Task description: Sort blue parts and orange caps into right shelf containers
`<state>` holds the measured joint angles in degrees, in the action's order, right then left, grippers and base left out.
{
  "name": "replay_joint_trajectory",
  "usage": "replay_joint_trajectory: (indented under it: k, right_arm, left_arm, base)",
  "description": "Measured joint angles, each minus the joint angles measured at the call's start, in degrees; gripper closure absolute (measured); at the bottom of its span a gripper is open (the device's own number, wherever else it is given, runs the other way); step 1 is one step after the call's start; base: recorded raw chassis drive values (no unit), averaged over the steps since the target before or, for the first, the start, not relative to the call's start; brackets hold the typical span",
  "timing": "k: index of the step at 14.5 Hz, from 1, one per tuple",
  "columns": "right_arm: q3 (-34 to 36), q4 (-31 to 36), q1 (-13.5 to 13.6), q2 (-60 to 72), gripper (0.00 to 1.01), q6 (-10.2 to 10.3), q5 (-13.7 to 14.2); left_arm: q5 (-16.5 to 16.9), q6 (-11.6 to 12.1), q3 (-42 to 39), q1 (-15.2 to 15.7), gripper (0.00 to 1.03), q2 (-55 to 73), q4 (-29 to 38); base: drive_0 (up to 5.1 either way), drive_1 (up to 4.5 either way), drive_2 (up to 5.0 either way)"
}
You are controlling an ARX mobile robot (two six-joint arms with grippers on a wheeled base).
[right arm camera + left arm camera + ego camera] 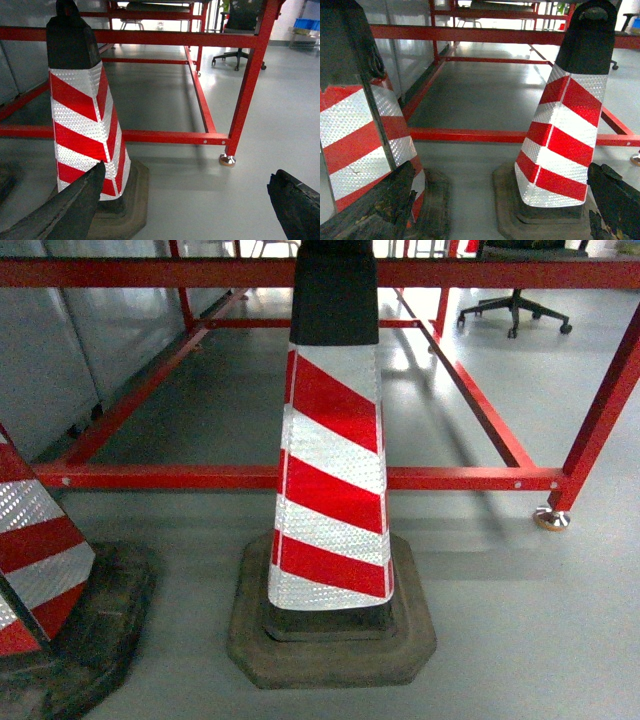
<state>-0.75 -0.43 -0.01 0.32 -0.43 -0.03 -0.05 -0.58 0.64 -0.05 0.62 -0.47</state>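
Head view: a red/white striped traffic cone (333,470) w/ black top stands centre frame on a dark rubber base (330,640), on the grey floor (520,620). A second cone (30,560) of the same kind is cut off at lower left. Behind both runs a red metal frame (450,478), low rail across mid-frame, a leg w/ a round metal foot (551,518) at right. An office chair (515,305) sits upper right, beyond the frame. My left wrist view: my left fingers (375,210) show as dark worn tips at lower left and lower right corners, wide apart, nothing between them; the two cones stand ahead, one at each side of the frame. My right wrist view: my right fingers (70,205) likewise sit in the bottom corners, spread apart and holding nothing, w/ a cone left of frame and the red leg right of centre. No blue parts or orange caps visible in any view. At the far upper right of the right wrist view there's a blue shape (306,24), poss. crates, too small to tell.
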Motion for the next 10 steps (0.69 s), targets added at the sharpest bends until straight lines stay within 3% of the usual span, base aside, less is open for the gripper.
replay_joint_trajectory:
  k: [10]
  right_arm:
    - [0.0, 0.2, 0.0, 0.0, 0.03, 0.3, 0.0]
  left_arm:
    - [0.0, 0.5, 0.0, 0.0, 0.05, 0.0, 0.2]
  base:
    - [0.0, 0.00, 0.0]
